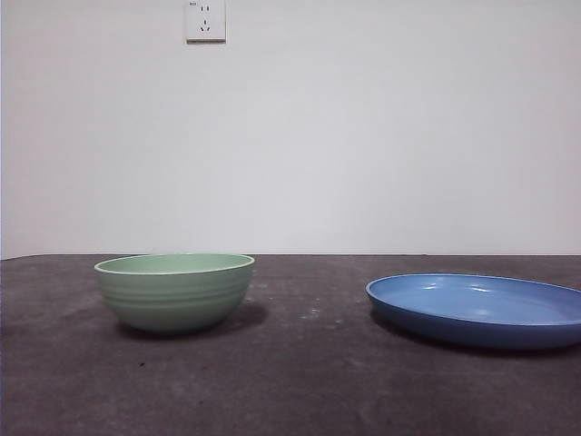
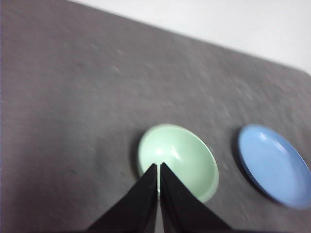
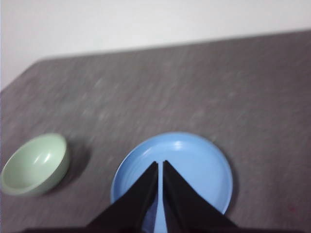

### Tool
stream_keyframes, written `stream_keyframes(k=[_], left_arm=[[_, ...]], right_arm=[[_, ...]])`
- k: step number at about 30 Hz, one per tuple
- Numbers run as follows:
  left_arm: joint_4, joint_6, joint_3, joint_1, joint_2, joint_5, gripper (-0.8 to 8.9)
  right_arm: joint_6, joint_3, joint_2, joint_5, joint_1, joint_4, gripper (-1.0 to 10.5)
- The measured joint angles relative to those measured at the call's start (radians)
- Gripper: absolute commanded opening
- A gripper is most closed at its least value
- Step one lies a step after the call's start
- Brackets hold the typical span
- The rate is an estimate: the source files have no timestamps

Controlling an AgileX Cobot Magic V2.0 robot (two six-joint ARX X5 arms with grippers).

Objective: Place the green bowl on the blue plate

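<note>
The green bowl [image 1: 174, 291] stands upright and empty on the dark table at the left of the front view. The blue plate [image 1: 481, 309] lies flat and empty to its right, a clear gap between them. Neither arm shows in the front view. My left gripper [image 2: 159, 166] is shut and empty, high above the table, over the green bowl [image 2: 182, 158]; the blue plate [image 2: 274, 165] lies beside it. My right gripper [image 3: 160, 164] is shut and empty, high over the blue plate [image 3: 189, 160]; the green bowl [image 3: 34, 165] lies off to its side.
The dark grey table [image 1: 300, 381] runs back to a white wall with a power socket [image 1: 205, 20]. The table's far edge and a rounded corner [image 2: 303, 70] show in the right wrist view.
</note>
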Motion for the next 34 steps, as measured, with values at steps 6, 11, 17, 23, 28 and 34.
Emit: stream_keyframes(k=[6, 11, 17, 23, 28, 34], left_arm=[[-0.135, 0.09, 0.084, -0.031, 0.14, 0.119, 0.09], [-0.232, 0.158, 0.119, -0.089, 0.196, 0.19, 0.08], [-0.273, 0.193, 0.122, -0.149, 0.202, 0.195, 0.09], [-0.27, 0.202, 0.122, -0.156, 0.202, 0.195, 0.43], [-0.27, 0.201, 0.122, -0.156, 0.201, 0.195, 3.22], [-0.27, 0.201, 0.122, -0.156, 0.201, 0.195, 4.1]], right_arm=[[-0.109, 0.15, 0.19, -0.08, 0.023, -0.18, 0.1], [-0.183, 0.202, 0.281, -0.109, 0.07, -0.3, 0.1], [-0.235, 0.203, 0.312, -0.109, 0.146, -0.408, 0.1], [-0.242, 0.203, 0.31, -0.109, 0.18, -0.412, 0.1], [-0.24, 0.203, 0.31, -0.109, 0.18, -0.412, 3.2], [-0.225, 0.203, 0.31, -0.109, 0.18, -0.412, 4.4]])
